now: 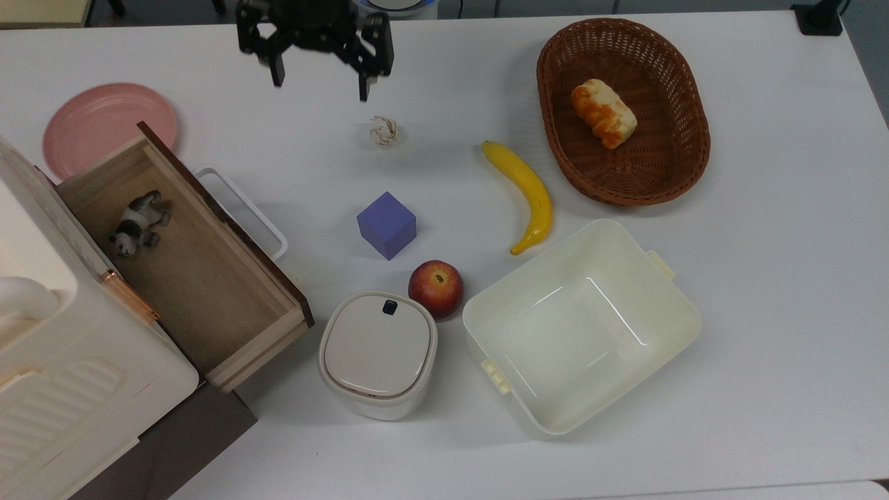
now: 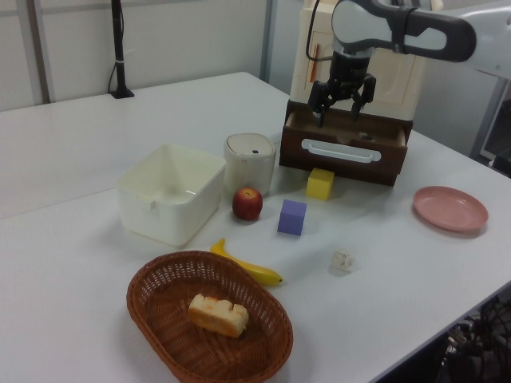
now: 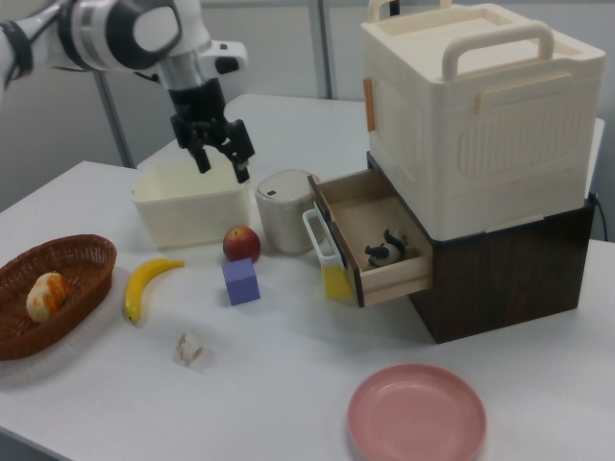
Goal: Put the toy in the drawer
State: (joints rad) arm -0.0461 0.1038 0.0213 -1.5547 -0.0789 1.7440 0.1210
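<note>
While the gripper (image 1: 318, 73) is hanging spread wide and empty at the top of the top view, the toy (image 1: 137, 223) is sitting inside the drawer (image 1: 208, 278) at the top view's left, near the back wall. It's looking light, hard and a bit slick to me, so pinching across its body seems safest. The white table (image 1: 764, 278) is looking smooth and cluttered, with a plain office-type room around it.

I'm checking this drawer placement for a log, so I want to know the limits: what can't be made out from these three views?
- Toy: in the left view the drawer front hides most of it.
- Yellow block: in the top view it is hidden below the drawer; in the right view the handle partly covers it.
- Gripper: the top view's upper edge cuts off the arm above it.
- Woven ball: too small to tell its material.
</note>
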